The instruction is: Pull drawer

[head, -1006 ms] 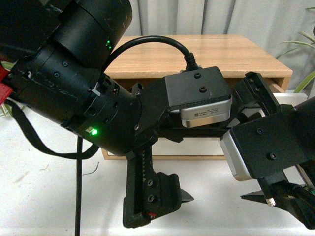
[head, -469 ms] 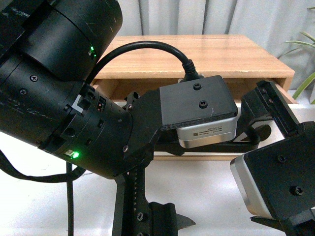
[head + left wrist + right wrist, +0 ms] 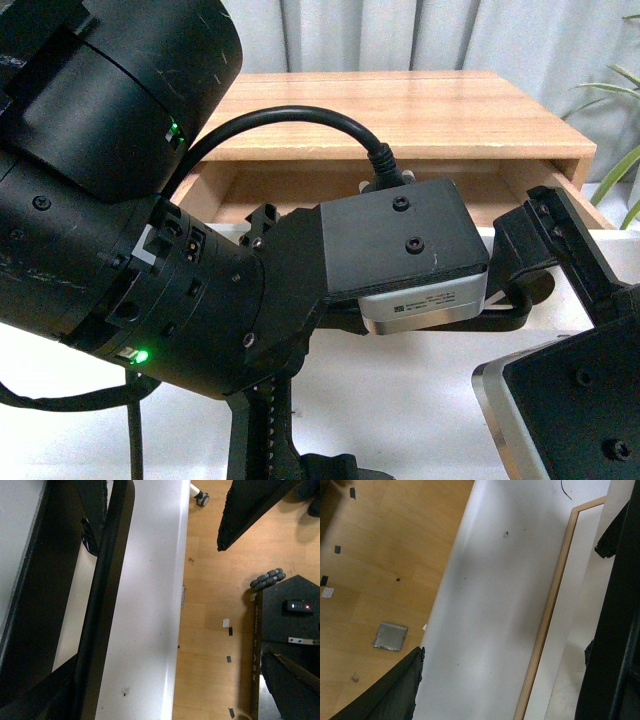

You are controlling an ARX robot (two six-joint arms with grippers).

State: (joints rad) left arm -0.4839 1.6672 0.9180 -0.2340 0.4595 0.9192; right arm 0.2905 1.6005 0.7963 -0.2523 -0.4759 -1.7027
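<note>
The drawer (image 3: pixel 300 182) stands pulled out of the wooden cabinet (image 3: pixel 400 105), its light wood inside showing. My arms hide most of its white front in the front view; a short piece of the black bar handle (image 3: pixel 515 312) shows. In the left wrist view the handle (image 3: pixel 107 605) runs along beside the table edge. My left gripper (image 3: pixel 242 600) is open at the handle, with one finger against it, pulling. My right gripper (image 3: pixel 505 680) is open at the handle too, with a finger against it, pulling.
The white table (image 3: pixel 490 605) carries the cabinet, whose wood bottom edge (image 3: pixel 550 620) and lower white front (image 3: pixel 577 580) show in the right wrist view. Wood floor (image 3: pixel 210 630) lies beyond the table edge. Plant leaves (image 3: pixel 615 85) stand at the right.
The drawer has come further out, showing more of its inside. Both arms have drawn back toward the camera and sunk lower in the front view.
</note>
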